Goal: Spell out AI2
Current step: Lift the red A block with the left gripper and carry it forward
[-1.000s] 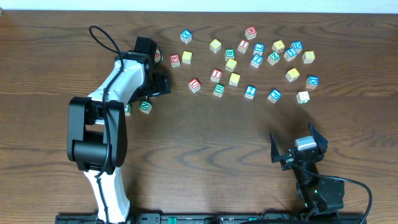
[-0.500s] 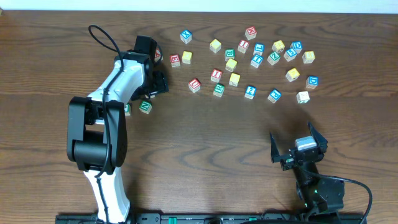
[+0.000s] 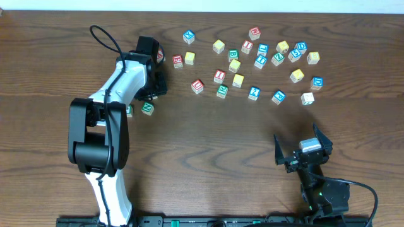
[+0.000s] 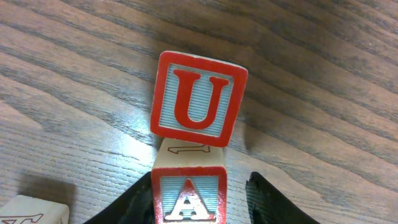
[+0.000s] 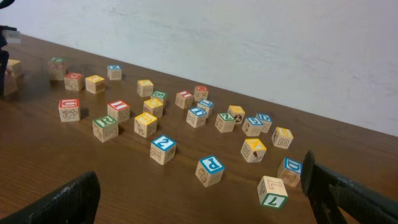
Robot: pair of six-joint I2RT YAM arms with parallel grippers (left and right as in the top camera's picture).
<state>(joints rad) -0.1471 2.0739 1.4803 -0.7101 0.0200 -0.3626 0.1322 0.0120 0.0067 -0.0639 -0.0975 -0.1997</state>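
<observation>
The small wooden cube with a red-framed face and a white "A" (image 4: pixel 189 200) sits on the brown wood-grain table (image 3: pixel 208 145), between the dark fingers of the left gripper (image 4: pixel 200 177). The jaws stand apart around this A cube; one finger (image 4: pixel 127 202) lies close against its side, while a strip of table shows between the cube and the other finger. Just beyond it, touching or nearly so, is a wooden cube with a red "U" on a pale striped face (image 4: pixel 198 99); this U cube is turned a little askew. The corner of a pale wooden cube (image 4: pixel 28 213) shows at the lower left edge.

Only the left wrist view shows the A cube; from overhead the left arm covers it. The overhead view instead shows the loose scatter of cubes across the far half of the table. Among them are the red-topped wooden cube marked "I" (image 3: pixel 219 75) and the blue-topped wooden cube marked "2" (image 3: pixel 254 93). A yellow cube (image 3: pixel 238 80) lies between them and a green cube (image 3: pixel 222 91) just beside the I cube; both task cubes are well apart from the left gripper.

The right wrist view shows the I cube (image 5: pixel 118 111) and the 2 cube (image 5: pixel 163 149) from the side, their characters legible. The right gripper (image 3: pixel 297 135) hangs over bare table near the front edge with its fingers spread wide, well apart from every cube.
</observation>
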